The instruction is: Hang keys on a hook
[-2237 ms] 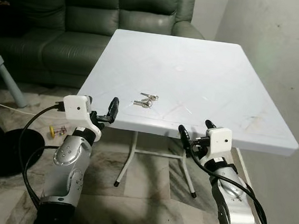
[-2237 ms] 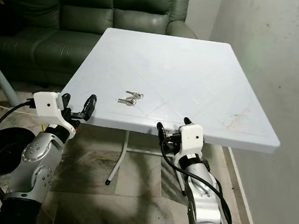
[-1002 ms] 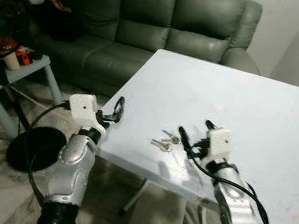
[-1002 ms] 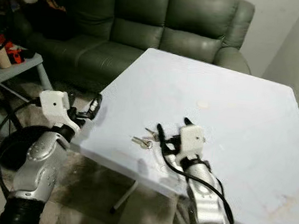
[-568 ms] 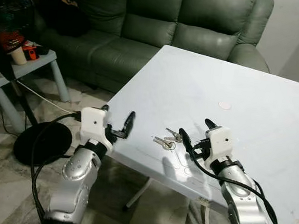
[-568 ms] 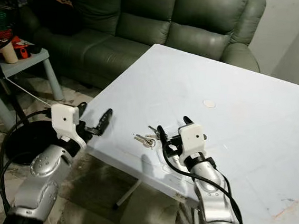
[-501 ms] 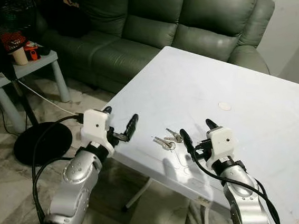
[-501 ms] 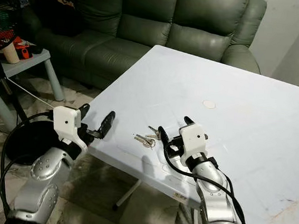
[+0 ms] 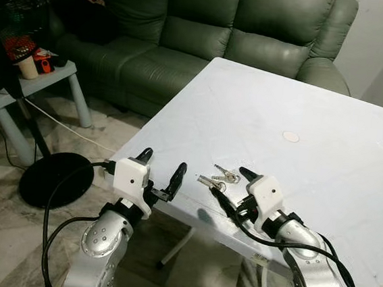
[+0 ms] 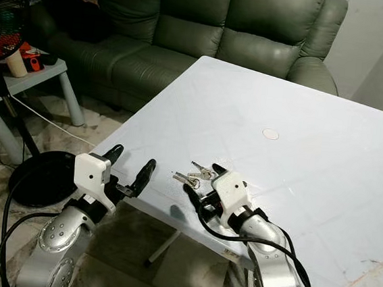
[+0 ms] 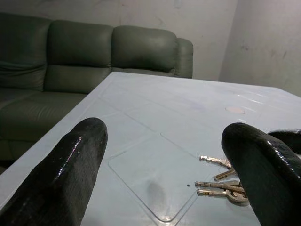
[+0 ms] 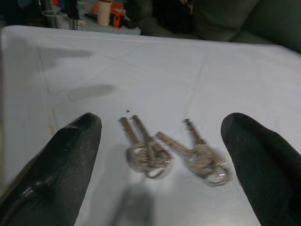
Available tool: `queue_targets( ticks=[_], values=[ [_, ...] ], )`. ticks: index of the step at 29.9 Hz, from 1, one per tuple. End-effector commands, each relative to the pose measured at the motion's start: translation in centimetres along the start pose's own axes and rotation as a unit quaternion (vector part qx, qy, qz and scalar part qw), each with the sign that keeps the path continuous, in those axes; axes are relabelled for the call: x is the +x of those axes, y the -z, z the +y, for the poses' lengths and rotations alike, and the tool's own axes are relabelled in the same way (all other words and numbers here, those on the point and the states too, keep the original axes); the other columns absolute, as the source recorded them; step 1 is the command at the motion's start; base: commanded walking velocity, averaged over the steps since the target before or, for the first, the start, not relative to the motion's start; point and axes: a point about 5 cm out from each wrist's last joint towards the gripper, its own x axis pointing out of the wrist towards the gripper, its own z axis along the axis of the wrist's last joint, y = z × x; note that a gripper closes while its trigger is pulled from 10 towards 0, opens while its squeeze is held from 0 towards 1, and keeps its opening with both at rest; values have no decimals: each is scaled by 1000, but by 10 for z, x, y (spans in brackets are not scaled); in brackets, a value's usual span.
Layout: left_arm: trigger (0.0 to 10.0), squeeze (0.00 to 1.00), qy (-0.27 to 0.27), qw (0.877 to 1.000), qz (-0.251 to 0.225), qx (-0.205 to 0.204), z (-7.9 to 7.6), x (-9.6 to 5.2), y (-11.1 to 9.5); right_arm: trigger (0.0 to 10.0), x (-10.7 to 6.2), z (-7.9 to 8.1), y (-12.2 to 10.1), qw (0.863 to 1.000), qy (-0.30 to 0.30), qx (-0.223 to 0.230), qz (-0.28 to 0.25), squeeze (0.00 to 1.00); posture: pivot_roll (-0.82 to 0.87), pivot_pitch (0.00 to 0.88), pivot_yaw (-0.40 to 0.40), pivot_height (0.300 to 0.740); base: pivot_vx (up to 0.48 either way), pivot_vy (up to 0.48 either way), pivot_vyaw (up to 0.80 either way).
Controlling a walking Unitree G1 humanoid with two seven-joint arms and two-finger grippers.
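Observation:
Two small bunches of silver keys (image 9: 217, 178) lie near the front left edge of the white table (image 9: 297, 99). My right gripper (image 9: 230, 182) hovers low just right of them, open, one finger on each side of the keys. In the right wrist view the keys (image 12: 169, 154) lie flat between the two black fingertips (image 12: 70, 150), untouched. My left gripper (image 9: 164, 161) is open at the table's front left edge, a hand's width left of the keys. The left wrist view looks across the tabletop with the keys (image 11: 221, 186) by one finger.
A dark green sofa (image 9: 188, 35) stands behind the table. At the left are a small grey side table (image 9: 20, 90) with a cup and clutter, a black round base (image 9: 52, 179) on the floor, and a white cable. A small white disc (image 9: 290, 136) lies mid-table.
My right gripper has dropped and turned toward the keys, now straddling them. My left gripper has shifted right, up to the table edge. The camera view has moved slightly.

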Motion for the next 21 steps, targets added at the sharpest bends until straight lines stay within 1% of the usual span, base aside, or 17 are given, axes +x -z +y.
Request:
queue_targets(
  ticks=[1, 3, 5, 6, 10, 12, 13, 14, 16, 21],
  values=[
    [10000, 0, 5, 1000, -5, 4, -2, -1, -3, 10000, 1, 2, -5, 1000, -8, 10, -6, 0, 29, 32, -54, 740, 0, 0, 0],
    [10000, 0, 5, 1000, -4, 4, -3, -2, -4, 10000, 6, 8, -7, 999, -8, 34, -1, 0, 30, 38, -56, 740, 0, 0, 0],
    [10000, 0, 5, 1000, -4, 2, -4, -2, -4, 10000, 7, 9, -8, 999, -7, 41, -1, 0, 31, 43, -56, 740, 0, 0, 0],
    [10000, 0, 4, 1000, -2, 2, -4, -4, -3, 10000, 9, 11, -9, 998, 0, 55, 1, 0, 32, 50, -56, 740, 0, 0, 0],
    [10000, 0, 3, 1000, 1, 1, -5, -6, -3, 10000, 12, 14, -11, 998, 6, 70, 5, 0, 37, 62, -56, 740, 0, 0, 0],
    [10000, 0, 2, 1000, 5, -1, -6, -9, -2, 10000, 15, 16, -11, 996, 20, 84, 19, 0, 39, 69, -56, 740, 0, 0, 0],
    [10000, 0, 2, 1000, 5, -1, -6, -9, -2, 10000, 15, 16, -11, 996, 20, 84, 19, 0, 39, 69, -56, 740, 0, 0, 0],
    [10000, 0, 2, 1000, 8, -3, -7, -11, -2, 10000, 17, 17, -10, 995, 29, 96, 28, 0, 41, 77, -54, 740, 0, 0, 0],
    [10000, 0, 1, 1000, 9, -4, -7, -12, -1, 10000, 17, 18, -10, 994, 33, 100, 31, 0, 41, 77, -54, 740, 0, 0, 0],
    [10000, 0, 1, 1000, 13, -4, -8, -15, -2, 10000, 16, 19, -6, 990, 55, 117, 61, 0, 41, 87, -52, 740, 0, 0, 0]
  ],
)
